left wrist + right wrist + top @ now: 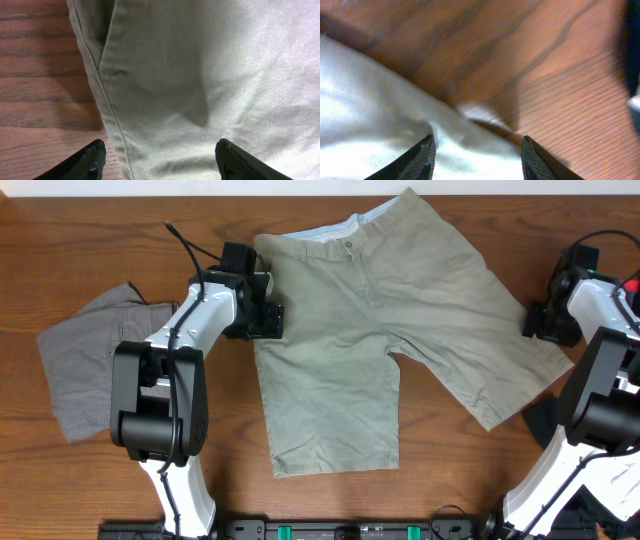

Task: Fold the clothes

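Lying spread flat across the middle of the brown wooden table (90, 230), the large light khaki-beige cotton shorts (340, 330) are showing their pale blue inner waistband (320, 235) at the far edge. One leg is pointing near and the other is splaying out to the right. The left gripper (268, 318) is hovering at the shorts' left side seam, its fingers (85, 162) spread wide with the seam between them. The right gripper (533, 320) is sitting at the outer side edge of the right leg, its fingers (417, 157) likewise apart, with the cloth edge lying between them. Smaller, darker grey shorts (85, 365) are lying rumpled at the table's left, apart from the khaki pair.
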{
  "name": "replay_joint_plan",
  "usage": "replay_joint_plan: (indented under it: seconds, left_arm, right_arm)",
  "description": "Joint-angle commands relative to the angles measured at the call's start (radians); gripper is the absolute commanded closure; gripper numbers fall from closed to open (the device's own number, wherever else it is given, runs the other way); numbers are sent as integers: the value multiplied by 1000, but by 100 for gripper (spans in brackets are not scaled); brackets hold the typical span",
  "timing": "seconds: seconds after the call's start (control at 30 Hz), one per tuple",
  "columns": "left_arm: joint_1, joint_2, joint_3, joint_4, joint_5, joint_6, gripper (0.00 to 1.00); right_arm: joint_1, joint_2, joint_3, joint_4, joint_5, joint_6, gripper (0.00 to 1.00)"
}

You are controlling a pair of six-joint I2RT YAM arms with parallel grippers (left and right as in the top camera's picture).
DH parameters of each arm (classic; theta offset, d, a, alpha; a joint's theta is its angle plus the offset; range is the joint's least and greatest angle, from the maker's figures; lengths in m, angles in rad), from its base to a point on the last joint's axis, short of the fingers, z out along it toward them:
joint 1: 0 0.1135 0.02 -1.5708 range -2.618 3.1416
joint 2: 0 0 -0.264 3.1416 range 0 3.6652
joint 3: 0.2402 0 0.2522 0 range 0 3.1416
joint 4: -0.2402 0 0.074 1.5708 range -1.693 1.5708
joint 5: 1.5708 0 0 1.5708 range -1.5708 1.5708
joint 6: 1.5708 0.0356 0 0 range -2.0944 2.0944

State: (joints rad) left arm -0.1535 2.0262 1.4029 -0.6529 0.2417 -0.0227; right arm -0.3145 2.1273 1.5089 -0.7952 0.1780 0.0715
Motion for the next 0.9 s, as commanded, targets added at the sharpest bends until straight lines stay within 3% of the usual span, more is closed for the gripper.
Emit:
replay_joint_plan:
  seconds: [0.0, 0.07, 0.23, 0.37, 0.47, 0.6, 0.73, 0.87]
  left_arm:
    - [-2, -17, 49, -1, 13, 4, 28]
    - [-2, -35, 78, -1, 13, 31, 29]
    - [-2, -70, 151, 7, 11, 87, 59]
    - [-2, -65, 156, 26, -25, 128, 76]
    - [-2, -51, 154, 64, -116, 188, 75]
    - [2, -42, 154, 164, -123, 241, 68]
    - [3, -17, 154, 201, -122, 253, 69]
    - [3, 31, 154, 214, -118, 267, 73]
  right_arm:
    - [-30, -75, 34, -17, -147, 68, 46]
    - [-48, -130, 38, -20, -266, 68, 46]
    - [-66, -293, 38, -45, -463, 66, 44]
    - [-36, -391, 38, -98, -566, 66, 53]
    - [22, -420, 38, -161, -578, 61, 65]
    - [145, -414, 23, -228, -601, -3, 81]
    - [333, -394, -27, -241, -654, -141, 80]
    - [494, -347, -77, -180, -386, -45, 75]
